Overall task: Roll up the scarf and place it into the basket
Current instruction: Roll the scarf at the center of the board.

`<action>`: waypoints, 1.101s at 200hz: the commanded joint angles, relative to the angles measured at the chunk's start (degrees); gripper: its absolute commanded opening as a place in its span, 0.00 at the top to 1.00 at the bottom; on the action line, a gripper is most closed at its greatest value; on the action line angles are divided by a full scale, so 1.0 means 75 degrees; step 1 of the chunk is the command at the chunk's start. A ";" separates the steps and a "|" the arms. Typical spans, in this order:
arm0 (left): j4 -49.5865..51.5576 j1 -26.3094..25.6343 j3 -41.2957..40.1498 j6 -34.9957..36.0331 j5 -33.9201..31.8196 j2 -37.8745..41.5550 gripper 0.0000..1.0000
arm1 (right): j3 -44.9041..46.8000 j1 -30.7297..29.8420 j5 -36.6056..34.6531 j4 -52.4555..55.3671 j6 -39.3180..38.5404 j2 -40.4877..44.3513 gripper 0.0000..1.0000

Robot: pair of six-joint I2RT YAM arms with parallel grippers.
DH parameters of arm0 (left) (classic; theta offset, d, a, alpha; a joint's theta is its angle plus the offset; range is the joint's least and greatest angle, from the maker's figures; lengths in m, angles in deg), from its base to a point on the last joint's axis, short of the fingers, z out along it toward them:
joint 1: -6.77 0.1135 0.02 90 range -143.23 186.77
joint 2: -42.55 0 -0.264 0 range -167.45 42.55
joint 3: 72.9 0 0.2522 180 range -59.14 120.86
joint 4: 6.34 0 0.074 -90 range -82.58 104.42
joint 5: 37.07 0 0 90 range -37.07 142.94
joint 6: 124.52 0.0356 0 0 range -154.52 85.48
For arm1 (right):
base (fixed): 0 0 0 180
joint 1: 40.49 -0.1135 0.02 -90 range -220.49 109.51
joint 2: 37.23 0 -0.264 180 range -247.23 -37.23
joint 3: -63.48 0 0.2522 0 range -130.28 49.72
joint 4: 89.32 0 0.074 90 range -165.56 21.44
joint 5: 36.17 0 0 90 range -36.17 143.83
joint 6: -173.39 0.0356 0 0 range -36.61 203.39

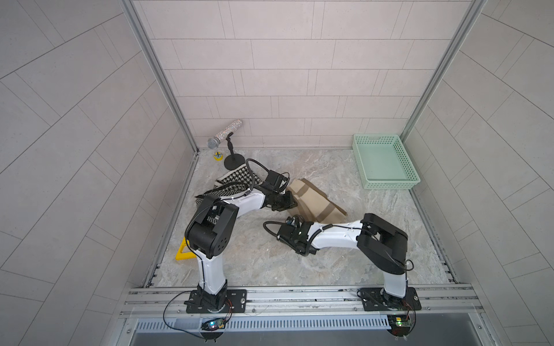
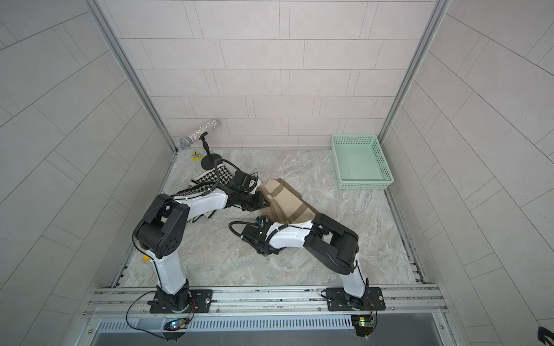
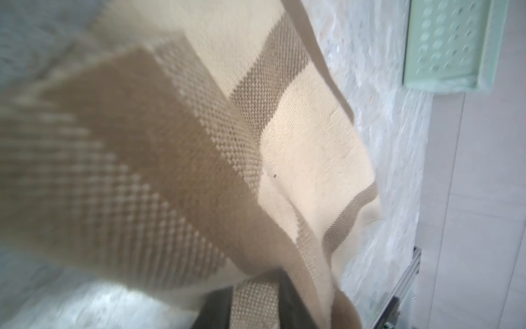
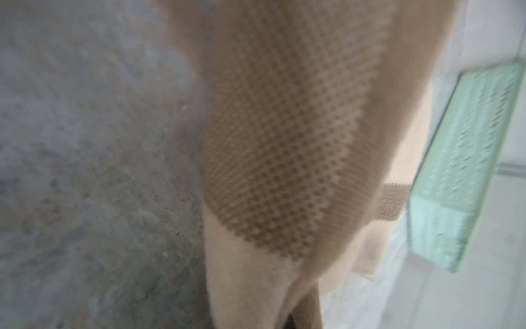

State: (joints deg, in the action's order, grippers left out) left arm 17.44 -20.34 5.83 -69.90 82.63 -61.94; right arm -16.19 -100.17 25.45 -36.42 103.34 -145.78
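Observation:
The scarf, beige with brown stripes, lies bunched and partly lifted mid-table in both top views. At its left end my left gripper has a strip of the fabric between its dark fingers. My right gripper is shut on the scarf's near edge, and the cloth rises from its jaws. In the top views its fingertips are hidden under the right wrist. The mint-green basket stands empty at the far right corner, apart from the scarf. It also shows in both wrist views.
A black-and-white houndstooth cloth lies under the left arm. Behind it a glittery microphone stands on a black stand beside a small yellow object. A yellow triangle lies near the left wall.

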 commanded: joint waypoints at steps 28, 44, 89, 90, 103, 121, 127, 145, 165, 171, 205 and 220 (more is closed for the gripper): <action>0.1156 0.0421 -0.0693 0.0224 -0.1414 0.2380 0.51 | 0.0803 0.0983 0.5696 -0.1567 0.0701 0.1292 1.00; 0.1312 0.0427 -0.1015 0.0236 -0.1498 0.2819 0.50 | 0.0987 0.1515 0.6881 -0.2071 0.0969 0.1565 1.00; 0.0639 0.0416 -0.1879 -0.0261 -0.0946 0.2796 0.43 | 0.1711 0.2854 0.9165 -0.3302 0.1507 0.1713 1.00; 0.0612 0.0416 -0.1896 -0.0274 -0.0923 0.2780 0.42 | 0.1728 0.2874 0.9205 -0.3322 0.1516 0.1713 1.00; 0.0113 0.0398 -0.2003 -0.0485 -0.0642 0.2520 0.42 | 0.1908 0.3179 0.9685 -0.3613 0.1626 0.1578 1.00; -0.0576 0.0344 -0.1966 -0.0706 -0.0314 0.2108 0.42 | 0.2129 0.3511 1.0136 -0.3932 0.1721 0.1362 1.00; -0.0718 0.0305 -0.1898 -0.0753 -0.0244 0.1948 0.42 | 0.2186 0.3617 1.0263 -0.4050 0.1761 0.1287 1.00; -0.0956 0.0197 -0.1575 -0.0755 -0.0140 0.1485 0.41 | 0.2429 0.3860 1.0675 -0.4561 0.1985 0.1130 1.00; -0.1205 0.0129 -0.1281 -0.0751 -0.0150 0.0963 0.41 | 0.2565 0.4024 1.0876 -0.4794 0.2071 0.1050 1.00; -0.1284 0.0125 -0.1201 -0.0773 -0.0140 0.0800 0.41 | 0.2571 0.4043 1.0907 -0.4796 0.2046 0.1030 1.00; -0.1464 0.0143 -0.0575 -0.0750 -0.0207 -0.0092 0.41 | 0.2577 0.4056 1.1078 -0.4796 0.1949 0.0954 1.00; -0.1487 0.0144 -0.0293 -0.0754 -0.0306 -0.0467 0.42 | 0.2591 0.4066 1.1144 -0.4783 0.1934 0.0903 1.00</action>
State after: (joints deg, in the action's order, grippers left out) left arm 8.21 -19.36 0.36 -75.21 81.01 -61.99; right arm 2.24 -69.68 108.11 -72.86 117.33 -137.43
